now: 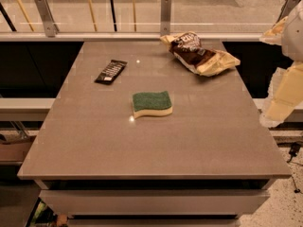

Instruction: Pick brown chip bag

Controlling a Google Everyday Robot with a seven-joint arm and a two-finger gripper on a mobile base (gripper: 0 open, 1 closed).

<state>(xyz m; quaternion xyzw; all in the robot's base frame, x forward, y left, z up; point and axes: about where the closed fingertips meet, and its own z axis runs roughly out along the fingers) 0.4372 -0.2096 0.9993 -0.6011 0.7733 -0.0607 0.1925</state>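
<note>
The brown chip bag (pixel 198 54) lies on the far right part of the grey table (pixel 94 145). It is wrinkly, dark brown in the middle with white lettering and pale yellow at the ends. My gripper (pixel 278 107) hangs at the right edge of the view, beyond the table's right side. It is apart from the bag, nearer to me and to its right, and holds nothing that I can see.
A green sponge with a pale underside (pixel 151 104) lies mid-table. A small flat dark wrapper (pixel 110 71) lies at the far left. A glass railing with metal posts (pixel 165 13) runs behind the table. A drawer shows under the table's front edge.
</note>
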